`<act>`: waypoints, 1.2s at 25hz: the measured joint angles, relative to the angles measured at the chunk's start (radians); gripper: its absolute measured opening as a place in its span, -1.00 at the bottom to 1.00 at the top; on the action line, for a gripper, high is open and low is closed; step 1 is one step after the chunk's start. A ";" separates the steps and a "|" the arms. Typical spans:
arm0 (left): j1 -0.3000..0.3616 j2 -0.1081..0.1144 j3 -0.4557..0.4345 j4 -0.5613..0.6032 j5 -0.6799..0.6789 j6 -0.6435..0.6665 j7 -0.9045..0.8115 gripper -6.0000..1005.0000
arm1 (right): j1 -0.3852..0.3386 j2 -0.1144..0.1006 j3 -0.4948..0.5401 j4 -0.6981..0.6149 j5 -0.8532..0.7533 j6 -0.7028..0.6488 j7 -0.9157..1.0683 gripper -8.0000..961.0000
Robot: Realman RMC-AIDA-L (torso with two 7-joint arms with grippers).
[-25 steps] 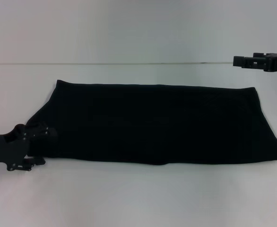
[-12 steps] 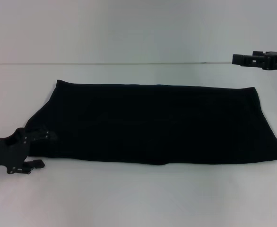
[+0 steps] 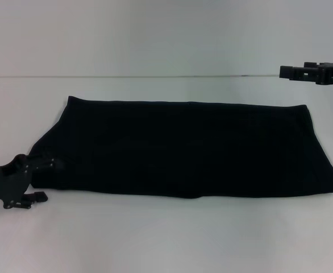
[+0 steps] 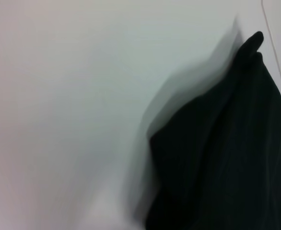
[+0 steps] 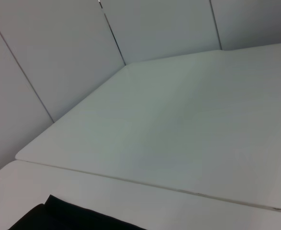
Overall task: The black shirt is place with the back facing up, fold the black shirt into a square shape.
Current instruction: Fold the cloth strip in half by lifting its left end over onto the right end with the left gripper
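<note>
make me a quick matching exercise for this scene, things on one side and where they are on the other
Things:
1. shirt
2. left claw
3. right claw
4. table

Places:
A. up above the table's far right, away from the cloth
B. low at the near left corner of the cloth
C. lying flat as a wide band across the middle
D. white, under everything

Pairs: 1-C, 2-B, 3-A, 4-D
</note>
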 joint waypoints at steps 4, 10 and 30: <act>-0.004 0.000 -0.001 -0.001 -0.001 -0.005 0.005 0.84 | 0.000 0.000 0.000 0.000 0.000 -0.001 0.000 0.94; -0.010 0.001 0.004 -0.002 -0.006 -0.029 0.011 0.84 | -0.001 0.000 0.000 0.000 0.000 -0.003 0.002 0.94; -0.026 0.005 0.002 -0.002 -0.008 -0.066 0.041 0.84 | -0.002 0.000 0.006 0.000 0.000 -0.008 0.001 0.94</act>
